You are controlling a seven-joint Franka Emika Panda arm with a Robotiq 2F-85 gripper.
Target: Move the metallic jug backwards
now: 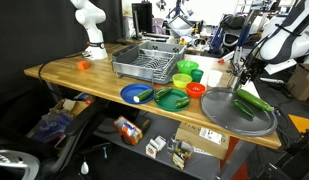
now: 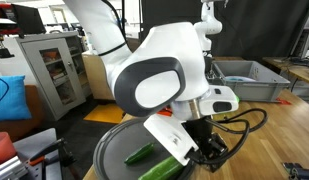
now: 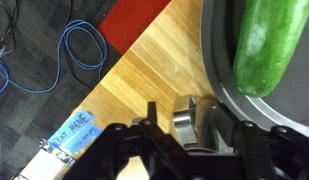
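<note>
Metallic jug (image 3: 192,124) btwn gripper (image 3: 190,116) jaws, next to tray (image 3: 222,60).

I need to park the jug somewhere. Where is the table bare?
Bare wood: the table end bordered by the dish rack, the small orange object and the blue plate. Between rack and grey tray, green cups, a green plate and a red bowl crowd it.

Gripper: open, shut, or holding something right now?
Gripper: jaws stand either side of the metallic jug in the wrist view; they are still closing, not yet clamped on it.
</note>
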